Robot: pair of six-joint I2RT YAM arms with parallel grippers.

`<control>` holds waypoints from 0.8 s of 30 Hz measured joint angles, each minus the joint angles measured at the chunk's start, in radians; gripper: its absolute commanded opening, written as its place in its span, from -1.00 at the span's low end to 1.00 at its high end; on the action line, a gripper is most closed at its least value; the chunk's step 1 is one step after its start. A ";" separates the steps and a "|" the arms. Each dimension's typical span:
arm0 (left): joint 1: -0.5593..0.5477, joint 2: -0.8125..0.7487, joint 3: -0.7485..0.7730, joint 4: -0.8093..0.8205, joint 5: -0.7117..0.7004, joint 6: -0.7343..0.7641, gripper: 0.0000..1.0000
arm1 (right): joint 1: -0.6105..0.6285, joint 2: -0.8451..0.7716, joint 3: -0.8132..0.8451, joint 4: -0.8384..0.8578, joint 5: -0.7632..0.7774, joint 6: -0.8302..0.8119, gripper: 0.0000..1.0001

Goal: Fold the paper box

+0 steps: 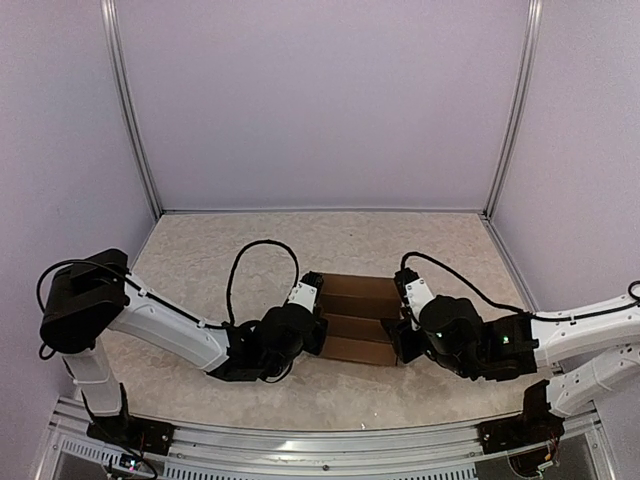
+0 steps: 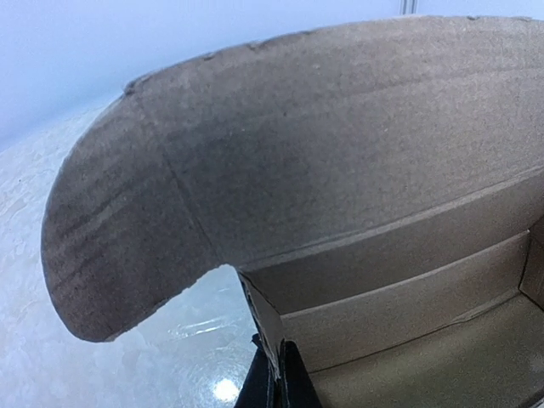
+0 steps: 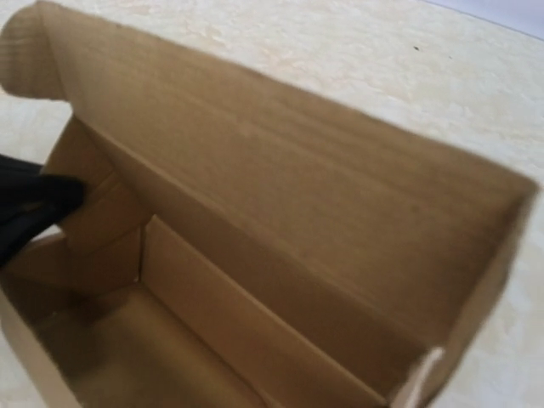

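Observation:
The paper box (image 1: 358, 318) is plain brown cardboard, standing open-topped mid-table between my two arms, its lid flap laid back on the far side. In the left wrist view the lid (image 2: 340, 170) with its rounded tab fills the frame. My left gripper (image 2: 285, 378) is shut on the box's left end wall, one finger inside and one outside. At the box's right end sits my right gripper (image 1: 402, 338); its fingers are hidden, so its state is unclear. The right wrist view looks into the box (image 3: 280, 212), where a black finger of the left gripper (image 3: 30, 204) shows at the far end.
A speckled beige table top (image 1: 200, 260) is enclosed by pale walls with aluminium posts (image 1: 130, 110) at the back corners. A metal rail (image 1: 320, 445) runs along the near edge. Black cables loop over both wrists.

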 measured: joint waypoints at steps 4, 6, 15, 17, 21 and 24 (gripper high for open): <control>-0.002 0.047 0.012 0.079 -0.016 0.009 -1.00 | 0.000 -0.084 -0.018 -0.062 0.006 0.009 -0.07; -0.002 0.065 0.013 0.114 -0.023 0.010 -1.00 | 0.000 -0.119 -0.023 -0.090 0.012 0.011 -0.07; -0.006 0.140 0.019 0.253 -0.068 0.008 -1.00 | 0.000 -0.262 -0.025 -0.146 0.024 -0.022 -0.10; -0.008 0.151 0.021 0.271 -0.074 0.006 -1.00 | 0.000 -0.281 -0.024 -0.146 0.022 -0.043 -0.12; -0.010 0.172 0.025 0.305 -0.090 0.000 -1.00 | 0.000 -0.271 0.016 -0.150 0.022 -0.091 -0.28; -0.013 0.192 0.033 0.332 -0.101 0.000 -1.00 | 0.000 -0.214 0.098 -0.153 0.028 -0.124 -0.42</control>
